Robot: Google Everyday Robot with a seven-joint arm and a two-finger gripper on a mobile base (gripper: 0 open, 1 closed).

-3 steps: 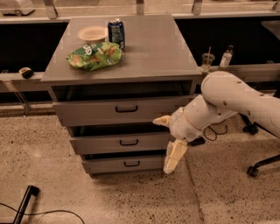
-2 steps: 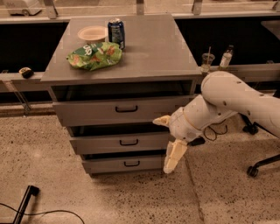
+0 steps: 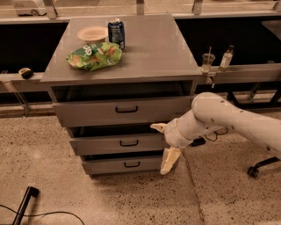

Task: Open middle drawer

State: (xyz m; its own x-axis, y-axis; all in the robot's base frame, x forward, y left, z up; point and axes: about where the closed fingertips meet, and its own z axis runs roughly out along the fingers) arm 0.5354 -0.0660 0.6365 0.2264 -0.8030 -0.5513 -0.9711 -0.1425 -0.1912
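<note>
Floor (image 3: 88,193): speckled terrazzo, beige w/ dark flecks. Grey metal cabinet (image 3: 153,52) stands mid-room. On its top are a paper bowl (image 3: 91,33), a soda can (image 3: 116,33) just beside it and a green chip bag (image 3: 94,56) in front. Behind it, dark recesses (image 3: 26,44) run both sides, w/ a pale strip (image 3: 88,12) above. A grey ledge (image 3: 250,72) at the view's right holds a plastic cup (image 3: 207,62) w/ straw and a small bottle (image 3: 226,58) next to it. Black cable (image 3: 48,214) lies on the floor, bottom left. Chair caster (image 3: 252,171) at far right. Light is warm and dim. Gripper (image 3: 163,144) sits at the cabinet's front right corner, fingers spread apart.
</note>
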